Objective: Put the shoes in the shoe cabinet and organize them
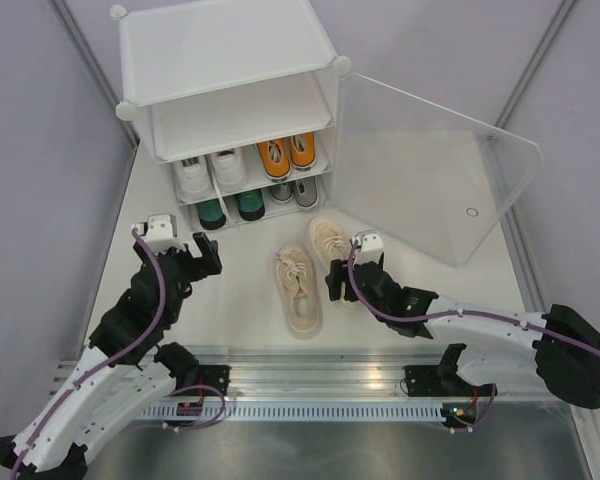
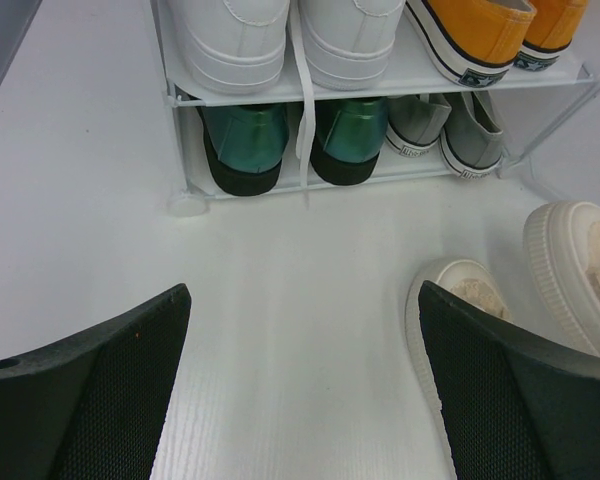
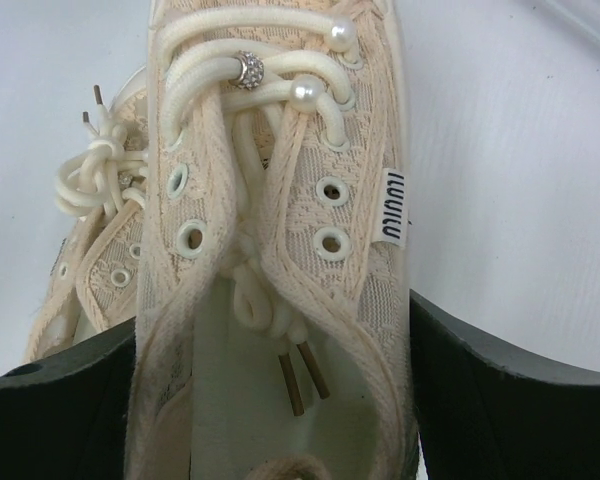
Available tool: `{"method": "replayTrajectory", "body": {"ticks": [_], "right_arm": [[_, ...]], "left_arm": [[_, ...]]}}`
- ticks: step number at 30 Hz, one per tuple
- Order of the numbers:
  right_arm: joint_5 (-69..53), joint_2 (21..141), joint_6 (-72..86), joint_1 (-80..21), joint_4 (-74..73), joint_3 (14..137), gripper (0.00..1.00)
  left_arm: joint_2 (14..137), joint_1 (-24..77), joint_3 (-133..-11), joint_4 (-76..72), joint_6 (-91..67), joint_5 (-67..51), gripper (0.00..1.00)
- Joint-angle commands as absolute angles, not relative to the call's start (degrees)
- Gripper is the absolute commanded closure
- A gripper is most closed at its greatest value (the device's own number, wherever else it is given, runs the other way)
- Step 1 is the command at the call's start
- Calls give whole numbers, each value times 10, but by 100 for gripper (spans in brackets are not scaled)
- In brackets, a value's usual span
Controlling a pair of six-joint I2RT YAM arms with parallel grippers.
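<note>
The white shoe cabinet (image 1: 230,60) stands at the back with its clear door (image 1: 430,170) swung open to the right. Inside it are white shoes (image 1: 208,170), orange shoes (image 1: 285,152), dark green shoes (image 1: 230,208) and grey shoes (image 1: 293,192). One beige shoe lies on the table in front of it, and another is held up off the table. My right gripper (image 1: 342,278) is closed on the heel end of the right beige shoe (image 3: 280,200). The left beige shoe (image 1: 298,290) lies beside it. My left gripper (image 2: 305,390) is open and empty above bare table, left of the beige shoes.
The open door panel leans over the right side of the table. Grey walls close in on the left and right. A metal rail (image 1: 310,385) runs along the near edge at the arm bases.
</note>
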State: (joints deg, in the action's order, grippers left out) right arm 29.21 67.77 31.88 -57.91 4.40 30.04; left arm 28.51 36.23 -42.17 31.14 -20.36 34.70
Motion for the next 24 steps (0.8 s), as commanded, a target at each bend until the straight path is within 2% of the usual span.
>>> {"method": "replayTrajectory", "body": {"ticks": [1, 6, 11, 21, 24], "right_arm": [[288, 638, 295, -581, 33, 331, 99], [278, 606, 259, -581, 4, 381, 99], [256, 624, 200, -581, -30, 496, 99], [264, 795, 103, -568, -60, 794, 99], [216, 852, 109, -531, -86, 876, 99]], "left_arm": [[277, 359, -418, 293, -181, 367, 4], [261, 359, -418, 293, -182, 386, 4], [242, 359, -417, 292, -185, 397, 4], [228, 359, -413, 292, -185, 397, 4], [228, 359, -413, 292, -185, 394, 4]]}}
